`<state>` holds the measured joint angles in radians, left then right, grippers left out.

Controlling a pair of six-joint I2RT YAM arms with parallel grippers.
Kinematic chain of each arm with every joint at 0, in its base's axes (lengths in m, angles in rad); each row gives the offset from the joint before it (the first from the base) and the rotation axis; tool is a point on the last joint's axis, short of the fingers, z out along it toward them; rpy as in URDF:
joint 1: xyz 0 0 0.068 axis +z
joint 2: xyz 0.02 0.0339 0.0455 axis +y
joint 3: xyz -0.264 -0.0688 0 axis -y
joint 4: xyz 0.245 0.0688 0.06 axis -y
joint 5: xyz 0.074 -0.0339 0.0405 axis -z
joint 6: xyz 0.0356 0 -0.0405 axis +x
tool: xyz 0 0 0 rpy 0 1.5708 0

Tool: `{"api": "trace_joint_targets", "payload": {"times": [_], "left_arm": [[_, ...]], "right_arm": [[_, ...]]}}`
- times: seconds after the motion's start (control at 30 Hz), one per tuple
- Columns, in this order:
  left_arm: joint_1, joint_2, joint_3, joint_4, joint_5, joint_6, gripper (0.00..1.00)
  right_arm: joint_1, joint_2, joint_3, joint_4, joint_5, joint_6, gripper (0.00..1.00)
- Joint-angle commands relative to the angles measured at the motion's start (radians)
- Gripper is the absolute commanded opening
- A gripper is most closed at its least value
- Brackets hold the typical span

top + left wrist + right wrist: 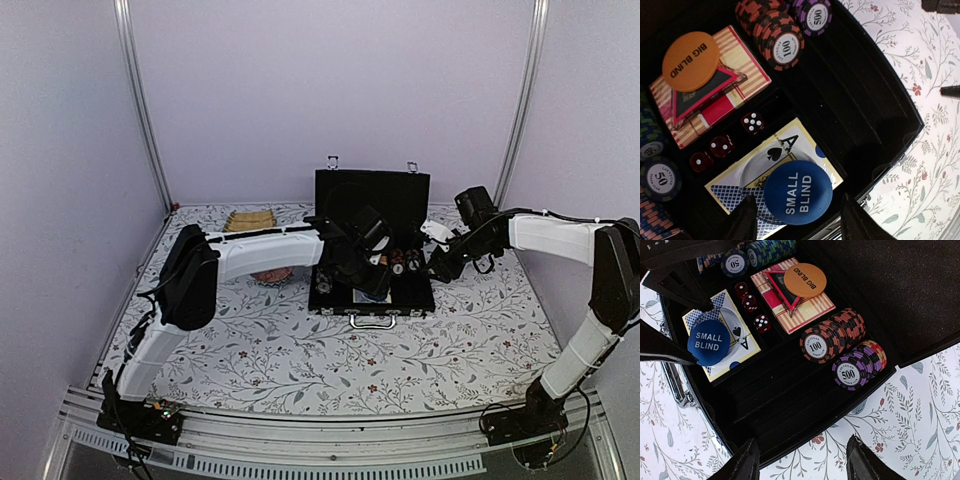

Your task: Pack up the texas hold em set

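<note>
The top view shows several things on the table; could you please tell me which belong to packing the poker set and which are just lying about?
Belong to the job: black briefcase, poker chips, Big Blind disc, Small Blind disc, red triangle, card decks, dice.

Just lying about: tan slatted mat, pink-red woven ball.

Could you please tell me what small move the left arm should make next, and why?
Probably lift the left gripper straight up out of the briefcase: its fingers stand apart, the blue SMALL BLIND disc lies flat on the card deck between them, apparently free, and the arm must clear the case before the lid can shut.
</note>
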<state>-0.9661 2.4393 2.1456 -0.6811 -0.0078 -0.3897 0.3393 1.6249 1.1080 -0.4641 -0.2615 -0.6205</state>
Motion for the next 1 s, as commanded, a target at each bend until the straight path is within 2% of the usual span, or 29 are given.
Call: {"api": "trace_joint_targets", "payload": {"times": [0.0,0.1,0.23,0.37,0.53,0.97], "left_arm": [[0.009,-0.065,0.021,-0.044,-0.019,0.018,0.56],[0.014,-0.114,-0.042,-0.046,-0.077,0.0,0.53],[0.044,-0.165,-0.142,-0.046,-0.091,-0.02,0.41],[0.079,-0.155,-0.179,-0.05,-0.062,-0.01,0.24],[0.088,-0.092,-0.141,-0.052,-0.066,0.015,0.0],[0.086,0.037,-0.001,-0.167,-0.185,0.029,0.0]], "right_arm": [[0.001,0.009,0.01,-0.011,0.002,-0.001,0.61],[0.002,0.01,0.012,-0.011,0.004,-0.001,0.61],[0.001,0.012,0.012,-0.011,0.001,-0.001,0.61],[0.001,0.016,0.011,-0.011,0.001,-0.002,0.61],[0.002,0.013,0.01,-0.013,0.002,-0.002,0.61],[0.002,0.026,0.01,-0.016,-0.001,-0.005,0.61]]}}
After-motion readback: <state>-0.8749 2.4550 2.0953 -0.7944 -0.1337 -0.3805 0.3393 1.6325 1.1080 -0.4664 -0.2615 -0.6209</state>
